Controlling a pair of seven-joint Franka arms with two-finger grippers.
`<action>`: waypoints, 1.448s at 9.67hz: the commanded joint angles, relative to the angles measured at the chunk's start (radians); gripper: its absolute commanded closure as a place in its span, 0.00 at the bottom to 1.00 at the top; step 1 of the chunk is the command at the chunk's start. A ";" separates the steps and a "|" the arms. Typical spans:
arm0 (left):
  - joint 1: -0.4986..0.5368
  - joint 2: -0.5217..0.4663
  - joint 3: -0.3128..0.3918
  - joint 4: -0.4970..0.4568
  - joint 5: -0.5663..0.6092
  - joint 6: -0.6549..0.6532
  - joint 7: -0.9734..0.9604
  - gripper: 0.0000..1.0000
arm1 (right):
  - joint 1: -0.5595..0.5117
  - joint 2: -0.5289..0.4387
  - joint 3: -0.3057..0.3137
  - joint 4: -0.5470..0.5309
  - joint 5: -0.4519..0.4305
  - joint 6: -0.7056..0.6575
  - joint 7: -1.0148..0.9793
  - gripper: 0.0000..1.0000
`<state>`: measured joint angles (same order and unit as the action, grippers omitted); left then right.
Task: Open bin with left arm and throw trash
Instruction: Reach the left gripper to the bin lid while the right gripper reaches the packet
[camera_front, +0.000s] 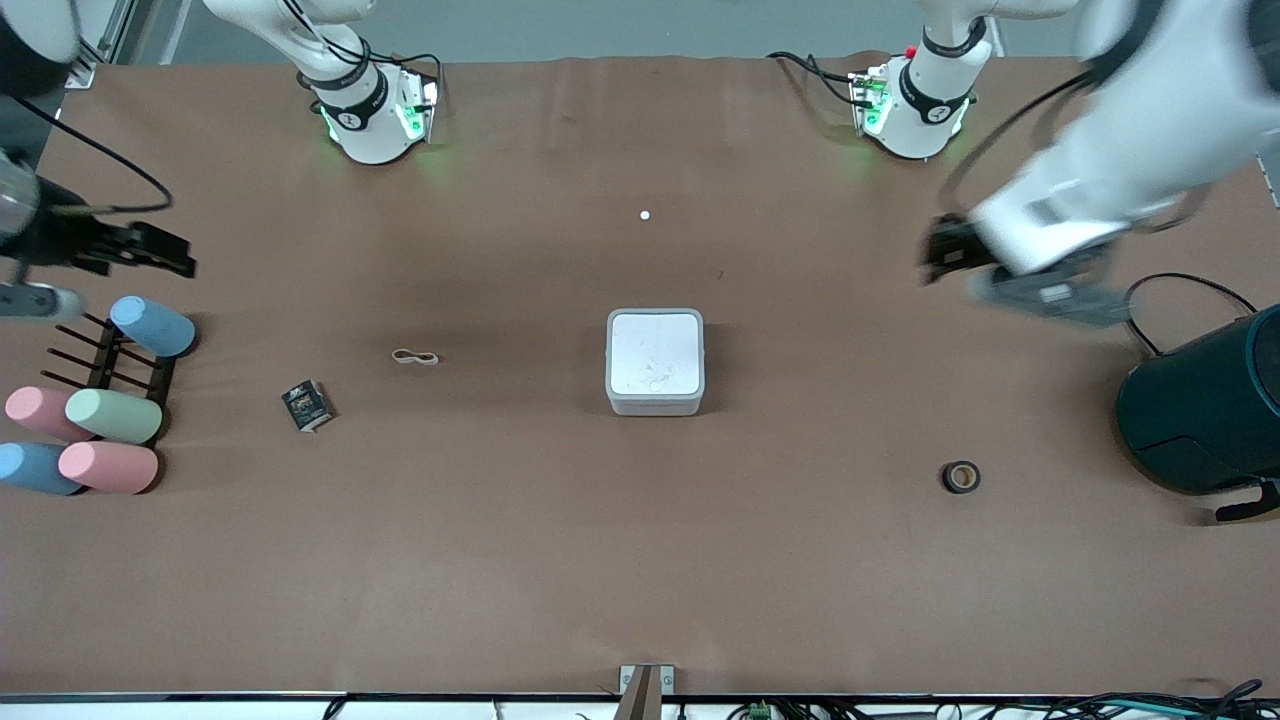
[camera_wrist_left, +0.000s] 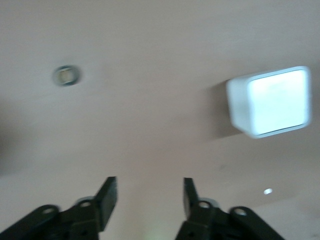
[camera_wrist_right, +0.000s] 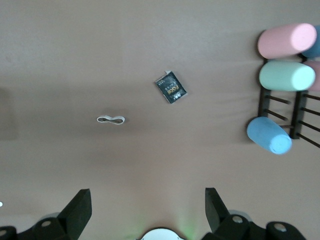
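Note:
The white square bin (camera_front: 655, 362) sits mid-table with its flat lid shut; it also shows in the left wrist view (camera_wrist_left: 270, 101). The dark snack packet (camera_front: 307, 405) and the beige rubber band (camera_front: 414, 357) lie toward the right arm's end, and both show in the right wrist view: the packet (camera_wrist_right: 171, 87) and the band (camera_wrist_right: 111, 120). The black tape ring (camera_front: 961, 477) lies toward the left arm's end, nearer the camera than the bin, and shows in the left wrist view (camera_wrist_left: 66, 75). My left gripper (camera_front: 940, 252) (camera_wrist_left: 150, 192) is open and empty over bare table. My right gripper (camera_front: 160, 250) (camera_wrist_right: 148, 207) is open and empty over bare table.
A large dark teal round container (camera_front: 1205, 410) stands at the left arm's end. Pastel cylinders (camera_front: 110, 415) lie on a black rack (camera_front: 130, 355) at the right arm's end. A small white dot (camera_front: 645, 215) lies between the bases.

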<state>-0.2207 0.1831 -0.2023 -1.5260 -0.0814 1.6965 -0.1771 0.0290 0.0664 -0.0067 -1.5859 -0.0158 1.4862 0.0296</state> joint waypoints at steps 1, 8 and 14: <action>-0.137 0.210 -0.008 0.038 -0.015 0.244 -0.176 1.00 | -0.008 -0.020 0.001 -0.191 -0.006 0.197 -0.013 0.00; -0.302 0.473 -0.006 0.040 -0.009 0.635 -0.349 1.00 | -0.046 0.226 -0.001 -0.467 -0.009 0.755 -0.224 0.00; -0.316 0.535 -0.006 0.027 -0.009 0.733 -0.392 1.00 | -0.077 0.383 -0.003 -0.488 -0.012 0.999 -0.303 0.00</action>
<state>-0.5238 0.6835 -0.2148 -1.5086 -0.0841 2.3911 -0.5573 -0.0377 0.4472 -0.0186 -2.0594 -0.0183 2.4569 -0.2560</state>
